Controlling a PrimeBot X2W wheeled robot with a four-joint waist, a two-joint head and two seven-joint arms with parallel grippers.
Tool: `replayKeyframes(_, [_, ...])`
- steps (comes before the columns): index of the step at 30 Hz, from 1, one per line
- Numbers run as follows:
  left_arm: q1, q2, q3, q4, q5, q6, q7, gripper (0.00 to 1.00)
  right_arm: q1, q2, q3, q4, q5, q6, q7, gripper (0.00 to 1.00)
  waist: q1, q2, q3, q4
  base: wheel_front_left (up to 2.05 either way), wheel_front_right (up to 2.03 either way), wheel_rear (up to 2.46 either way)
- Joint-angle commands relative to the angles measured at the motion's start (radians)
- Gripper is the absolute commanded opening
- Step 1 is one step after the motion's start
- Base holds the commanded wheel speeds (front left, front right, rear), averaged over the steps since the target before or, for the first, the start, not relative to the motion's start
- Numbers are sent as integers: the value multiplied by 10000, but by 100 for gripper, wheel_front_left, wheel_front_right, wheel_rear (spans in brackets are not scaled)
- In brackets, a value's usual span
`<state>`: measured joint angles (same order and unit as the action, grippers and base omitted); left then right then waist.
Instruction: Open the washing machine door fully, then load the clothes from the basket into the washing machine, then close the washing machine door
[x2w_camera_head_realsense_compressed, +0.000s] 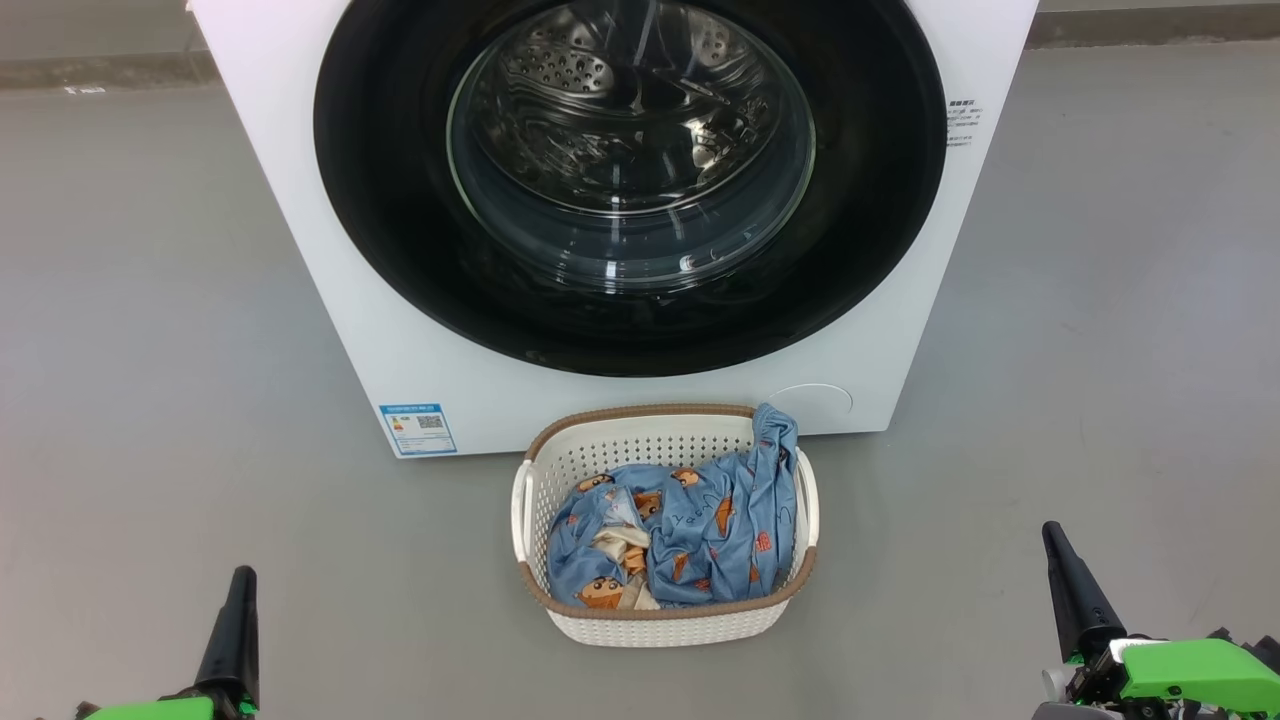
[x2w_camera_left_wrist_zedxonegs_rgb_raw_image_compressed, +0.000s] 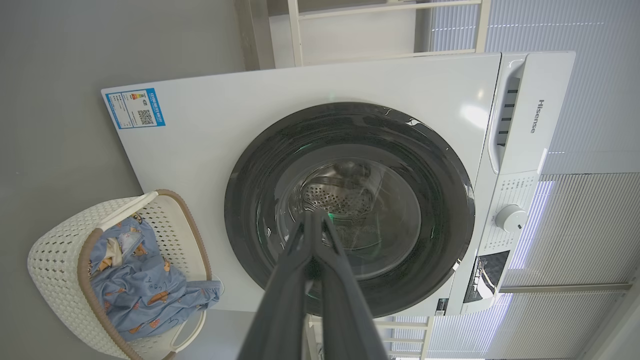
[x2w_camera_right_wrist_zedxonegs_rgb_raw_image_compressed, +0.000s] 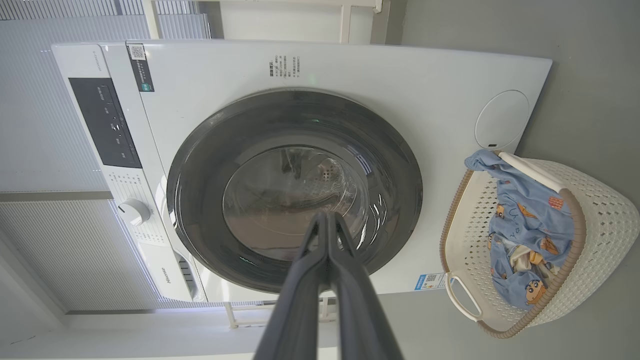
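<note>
A white front-loading washing machine (x2w_camera_head_realsense_compressed: 330, 330) stands on a grey floor (x2w_camera_head_realsense_compressed: 150, 400), its washing machine door (x2w_camera_head_realsense_compressed: 400, 200) closed flat against the cabinet. The steel drum (x2w_camera_head_realsense_compressed: 600, 70) shows through the bulging glass window (x2w_camera_head_realsense_compressed: 630, 210). Just in front of the machine, below the door and right of the blue energy sticker (x2w_camera_head_realsense_compressed: 418, 428), sits the cream perforated basket (x2w_camera_head_realsense_compressed: 640, 625) with its brown woven rim. It holds the clothes (x2w_camera_head_realsense_compressed: 700, 520), light blue fabric printed with orange-brown cartoon figures, bundled around a small cream cloth (x2w_camera_head_realsense_compressed: 620, 545); one blue fold hangs over the basket's far right corner. The robot's left tool (x2w_camera_head_realsense_compressed: 238, 600) and right tool (x2w_camera_head_realsense_compressed: 1062, 560) hover low at either side, well apart from each other, with the basket between and ahead of them and the door further off beyond it. Each tool has its two dark fingers pressed together, gripping nothing and touching nothing. Seen along the left tool (x2w_camera_left_wrist_zedxonegs_rgb_raw_image_compressed: 314, 216), the tips line up with the door's window, the basket off to one side; the right tool (x2w_camera_right_wrist_zedxonegs_rgb_raw_image_compressed: 325, 217) points likewise at the glass, and the machine's white control dial (x2w_camera_right_wrist_zedxonegs_rgb_raw_image_compressed: 133, 211) sits beside the door.
</note>
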<state>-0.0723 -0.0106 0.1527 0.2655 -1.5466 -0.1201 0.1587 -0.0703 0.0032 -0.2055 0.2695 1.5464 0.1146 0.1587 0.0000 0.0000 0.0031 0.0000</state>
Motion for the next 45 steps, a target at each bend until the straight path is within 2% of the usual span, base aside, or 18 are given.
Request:
replayKeyframes(1, [-430, 106, 295, -202, -40, -106, 87, 0, -450, -32, 232, -244, 42, 161, 87, 0, 0, 0, 0, 0, 0, 0, 0])
replayKeyframes(20, [-430, 106, 295, -202, -40, -106, 87, 0, -450, -32, 232, -244, 42, 161, 87, 0, 0, 0, 0, 0, 0, 0, 0])
replayKeyframes(21, [12, -4, -3, 28, -1, 2, -8, 100, 9, 2, 3, 33, 3, -4, -6, 100, 0, 0, 0, 0, 0, 0, 0])
replayKeyframes(27, [222, -113, -16, 288, -18, 13, -58, 100, 182, 33, 37, 318, 51, -25, -48, 100, 1, 0, 12, 3, 0, 0, 0])
replayKeyframes(32, [184, -104, -35, 155, -57, 8, -197, 100, 112, 31, 110, 143, 131, -18, -193, 100, 22, 0, -4, 17, 0, 0, 0])
replayKeyframes(36, [167, -86, -69, 30, -9, 5, -324, 100, 76, 29, 189, -16, 196, -12, -326, 100, 2, 0, 26, 27, 0, 0, 0])
replayKeyframes(45, [80, -24, -159, -307, 212, -4, -663, 100, -51, 21, 399, -367, 97, 2, -490, 100, 0, 0, 83, 46, 0, 0, 0])
